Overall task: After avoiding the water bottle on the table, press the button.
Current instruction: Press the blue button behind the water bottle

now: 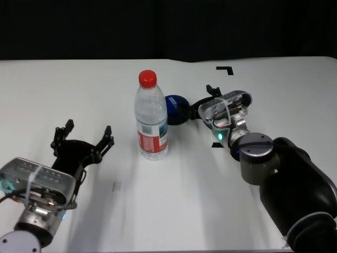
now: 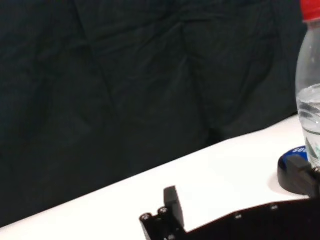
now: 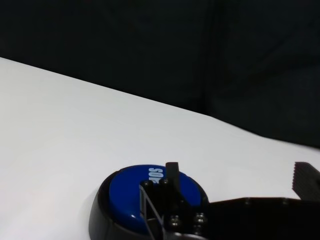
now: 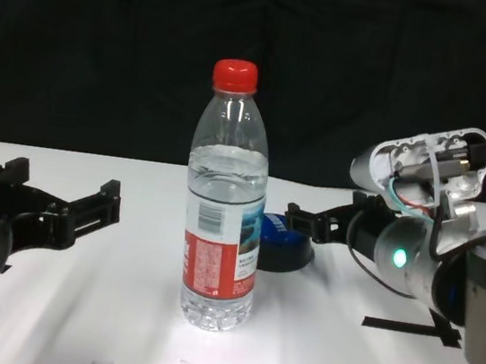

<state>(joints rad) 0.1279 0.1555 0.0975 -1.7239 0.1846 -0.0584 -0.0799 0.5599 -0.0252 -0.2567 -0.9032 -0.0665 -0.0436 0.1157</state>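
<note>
Nearest, the idle left tool (image 1: 84, 138) gapes open above the desk (image 1: 63, 84), while the right tool (image 1: 202, 105), fingers spread at the button (image 1: 177, 109), risks toppling the water bottle (image 1: 151, 118) if it swings left.

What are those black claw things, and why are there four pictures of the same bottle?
The claws are the grippers of a robot with two arms. Four cameras look at once: one on its head, one on its chest, and one on each wrist.

On the white table stands a water bottle with a red cap. Just behind it sits a low blue button.

The right gripper has reached in from the right side of the bottle, and its open fingers are right at the button. In the right wrist picture one fingertip shows against the blue top; I cannot tell whether it presses.

The left gripper waits open, to the left of the bottle. Neither gripper holds anything.
</note>
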